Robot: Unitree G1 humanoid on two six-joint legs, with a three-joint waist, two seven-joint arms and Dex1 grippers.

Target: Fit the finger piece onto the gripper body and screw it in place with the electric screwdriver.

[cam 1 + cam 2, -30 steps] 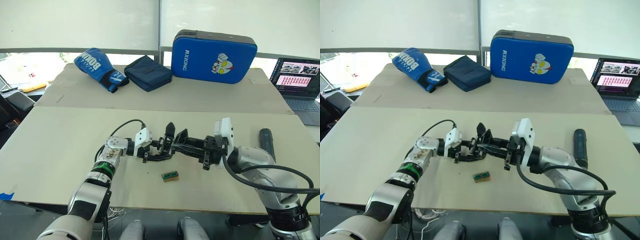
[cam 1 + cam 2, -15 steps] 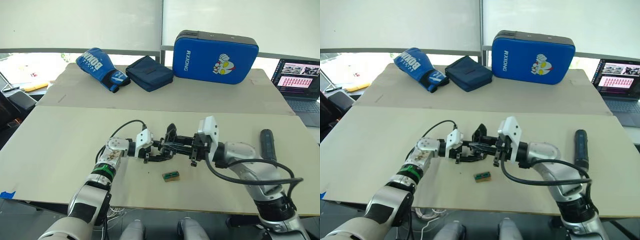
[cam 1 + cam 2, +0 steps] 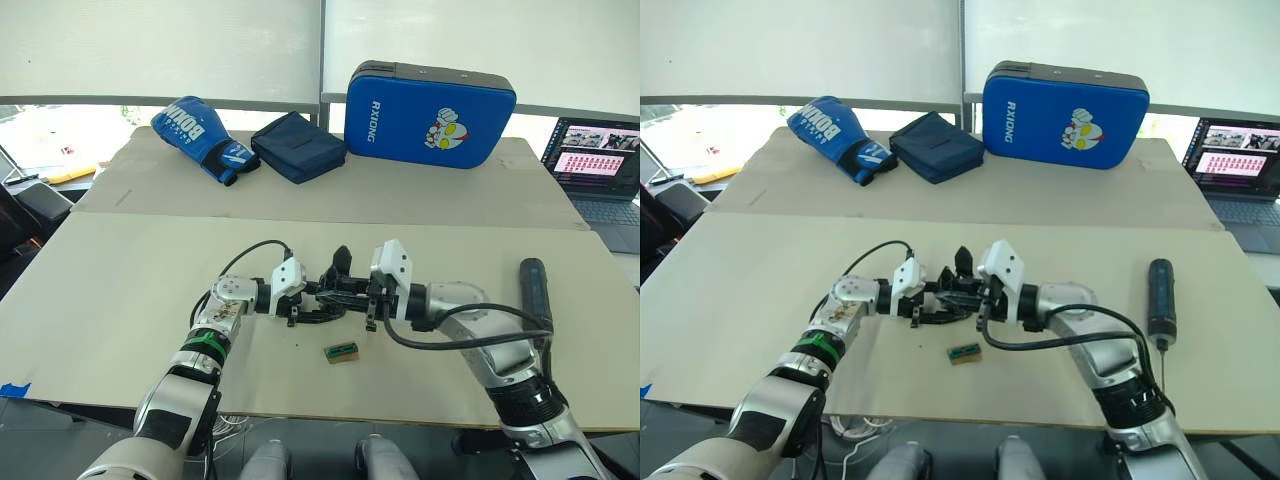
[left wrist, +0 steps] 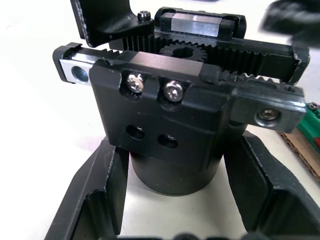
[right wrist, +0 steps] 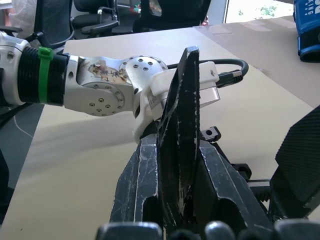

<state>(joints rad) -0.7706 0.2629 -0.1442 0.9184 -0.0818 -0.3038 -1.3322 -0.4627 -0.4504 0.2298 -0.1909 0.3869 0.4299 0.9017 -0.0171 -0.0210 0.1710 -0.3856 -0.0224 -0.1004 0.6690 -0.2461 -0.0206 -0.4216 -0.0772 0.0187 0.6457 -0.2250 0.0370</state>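
The gripper body (image 4: 170,125) stands on the table with one pointed black finger sticking up (image 3: 342,259). My left gripper (image 3: 312,300) is shut on its round base, one finger on each side. My right gripper (image 3: 352,292) is shut on the finger piece (image 5: 182,100), a flat black piece held on edge between its fingers. It is close against the right side of the gripper body; I cannot tell whether they touch. The electric screwdriver (image 3: 1159,300) lies on the table to the right, apart from both arms.
A small green and brown block (image 3: 341,351) lies just in front of the grippers. At the back are a blue boxing glove (image 3: 200,135), a navy pouch (image 3: 296,146) and a blue pad (image 3: 430,100). A laptop (image 3: 595,160) sits at the far right.
My right arm has moved left with the finger piece, from close beside the gripper body to still closer. The left gripper and the gripper body have stayed put.
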